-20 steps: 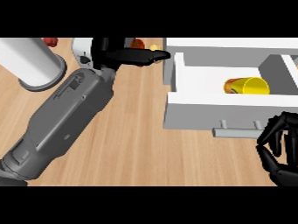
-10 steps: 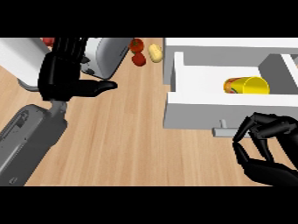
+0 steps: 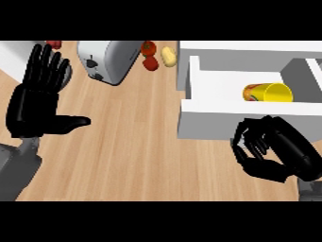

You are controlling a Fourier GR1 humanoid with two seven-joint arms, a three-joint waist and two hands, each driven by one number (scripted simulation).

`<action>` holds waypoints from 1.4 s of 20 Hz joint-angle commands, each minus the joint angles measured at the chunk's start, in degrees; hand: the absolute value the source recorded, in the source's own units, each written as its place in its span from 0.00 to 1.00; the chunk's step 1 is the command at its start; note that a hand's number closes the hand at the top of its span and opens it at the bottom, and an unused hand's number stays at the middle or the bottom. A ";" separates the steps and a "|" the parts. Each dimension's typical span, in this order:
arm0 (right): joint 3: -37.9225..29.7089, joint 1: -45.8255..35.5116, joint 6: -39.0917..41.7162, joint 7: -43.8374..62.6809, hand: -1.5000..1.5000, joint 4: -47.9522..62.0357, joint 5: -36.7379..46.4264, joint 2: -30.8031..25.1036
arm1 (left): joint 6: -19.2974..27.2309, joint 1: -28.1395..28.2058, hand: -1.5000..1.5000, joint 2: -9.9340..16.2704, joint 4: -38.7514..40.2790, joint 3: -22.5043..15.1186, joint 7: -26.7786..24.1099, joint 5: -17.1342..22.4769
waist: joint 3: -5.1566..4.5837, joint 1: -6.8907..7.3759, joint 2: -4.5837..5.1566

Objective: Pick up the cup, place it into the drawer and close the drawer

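head view: wooden counter (image 3: 135, 142), white drawer (image 3: 254, 116) open, toaster (image 3: 107, 59) beyond

Glossy black left hand (image 3: 36, 106) and right hand (image 3: 278, 153) on grey forearms.

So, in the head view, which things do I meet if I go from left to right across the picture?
Left hand → toaster → tomato → yellowish food item → drawer → yellow cup lying inside it. The right hand overlaps the drawer front, so I leave it unordered.
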 commanded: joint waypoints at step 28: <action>-9.72 -42.24 -16.46 -23.99 0.00 81.81 16.37 5.63 | -22.80 17.83 0.00 -0.40 0.43 14.22 -3.23 -2.63 | 0.08 0.94 0.87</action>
